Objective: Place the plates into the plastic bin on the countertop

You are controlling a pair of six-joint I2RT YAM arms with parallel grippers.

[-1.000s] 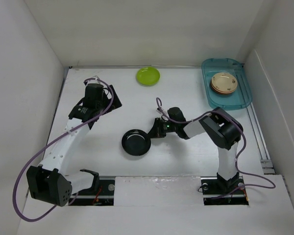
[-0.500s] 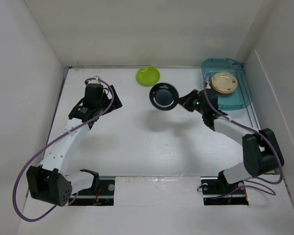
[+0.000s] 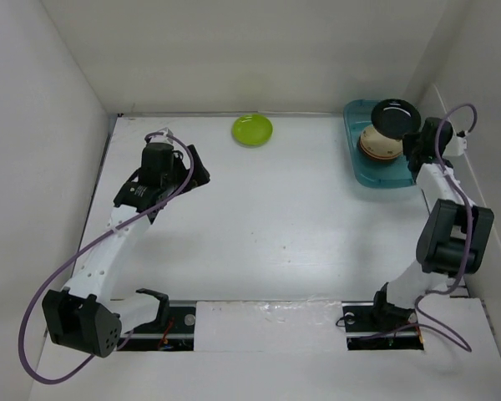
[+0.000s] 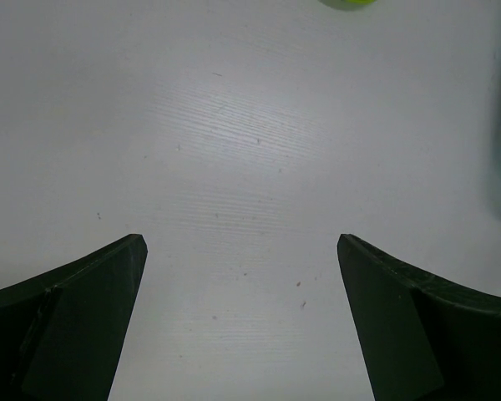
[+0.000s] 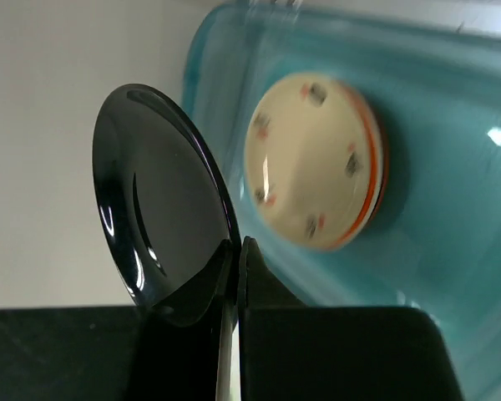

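While right gripper pinches glossy round black plate over translucent teal bin | left gripper spread wide

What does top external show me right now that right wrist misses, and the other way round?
Only top external: the lime green plate on the countertop, and the open left gripper. Only right wrist: the right gripper shut on the rim of the black plate. Both: that black plate, the plastic bin and the cream plate inside it.
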